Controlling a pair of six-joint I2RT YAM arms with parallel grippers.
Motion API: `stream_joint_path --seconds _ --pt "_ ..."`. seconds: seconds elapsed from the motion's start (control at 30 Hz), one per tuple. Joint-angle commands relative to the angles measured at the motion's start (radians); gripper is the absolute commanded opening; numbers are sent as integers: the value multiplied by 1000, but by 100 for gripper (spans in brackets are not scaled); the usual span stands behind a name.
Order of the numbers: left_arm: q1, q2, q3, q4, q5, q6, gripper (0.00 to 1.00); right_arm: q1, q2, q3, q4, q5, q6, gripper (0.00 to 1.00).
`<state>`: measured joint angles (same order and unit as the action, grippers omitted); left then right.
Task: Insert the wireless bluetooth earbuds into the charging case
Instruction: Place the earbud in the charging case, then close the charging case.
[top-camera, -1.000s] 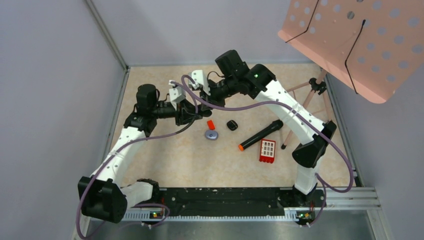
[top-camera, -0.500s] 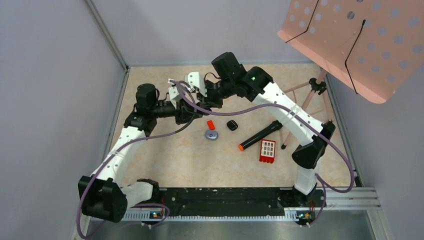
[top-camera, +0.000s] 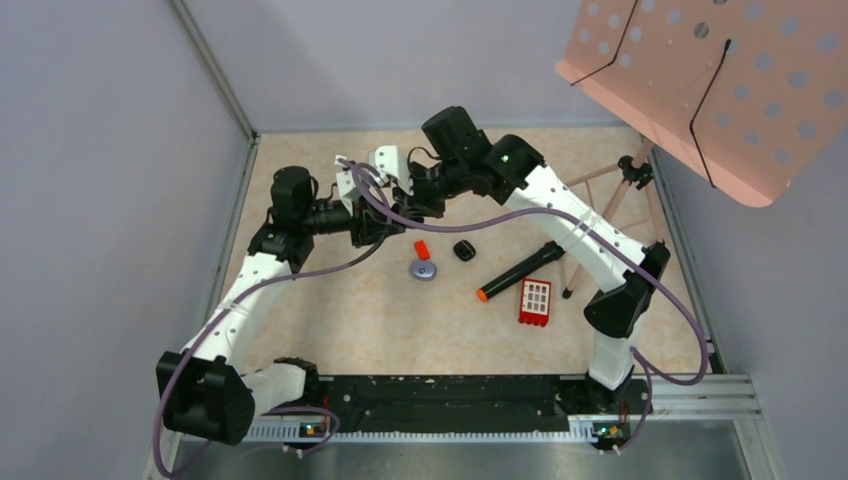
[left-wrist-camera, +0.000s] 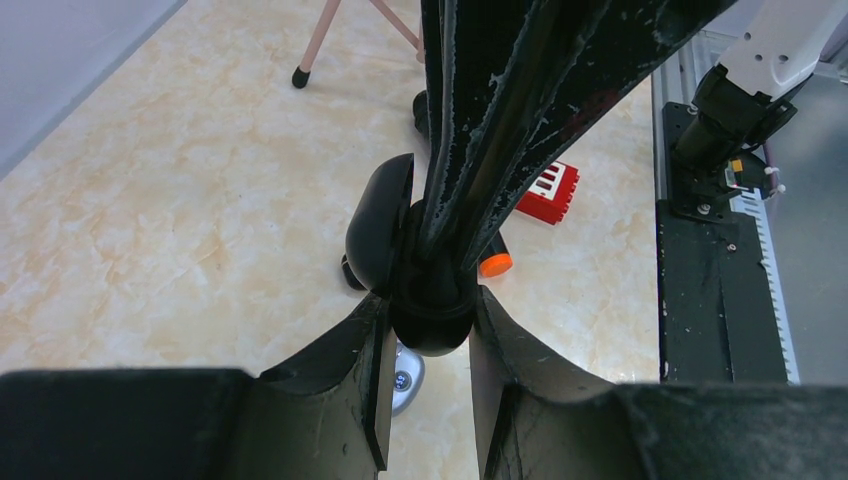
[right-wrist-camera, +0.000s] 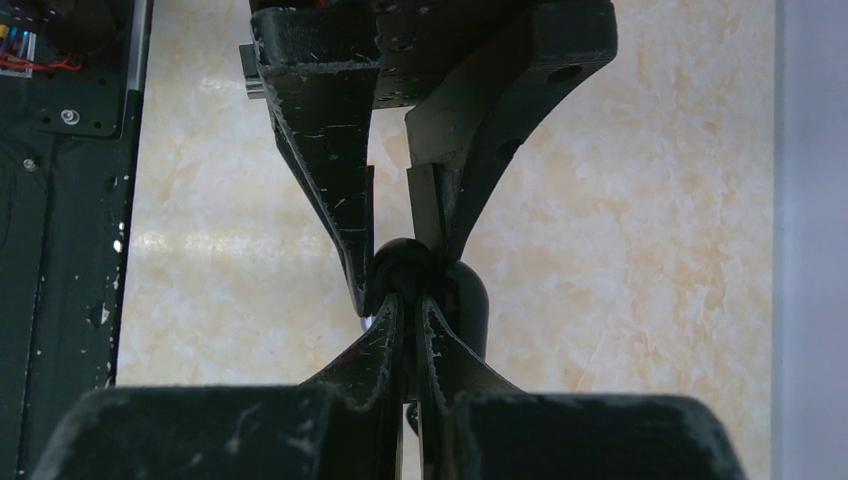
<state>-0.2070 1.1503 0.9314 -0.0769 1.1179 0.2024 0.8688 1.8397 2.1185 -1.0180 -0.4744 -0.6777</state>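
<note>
Reaching in from the near corners, the left arm (top-camera: 245, 290) and the right arm (top-camera: 580, 215) bend toward each other. They meet above the table (top-camera: 380, 330), at 11 o'clock from the grey disc (top-camera: 424, 270).

The left gripper (left-wrist-camera: 428, 300) is almost closed and squeezes the case (left-wrist-camera: 432, 328) from both sides. The case is small, black, round and shiny. Its lid (left-wrist-camera: 380, 235) stands open at 10 o'clock.

The right gripper (right-wrist-camera: 410, 312) points in from 12 o'clock in the left wrist view. Its fingers are pressed tight together, with the tips right at the case's open mouth. Whether an earbud sits between those tips is hidden.

A small black lump (top-camera: 463, 250) lies on the table at 1 o'clock from the disc, too small to tell what it is.
</note>
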Motion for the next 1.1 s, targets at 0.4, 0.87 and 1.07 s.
stream_joint_path --seconds 0.4,0.87,1.07 --pt "-6 -24 23 32 35 25 0 -10 -80 33 43 -1 93 26" --pt "-6 -35 43 -37 54 93 0 -104 -208 -209 128 -53 104 64" --pt "-6 -38 65 -59 40 102 0 -109 -277 -421 320 -101 62 85"
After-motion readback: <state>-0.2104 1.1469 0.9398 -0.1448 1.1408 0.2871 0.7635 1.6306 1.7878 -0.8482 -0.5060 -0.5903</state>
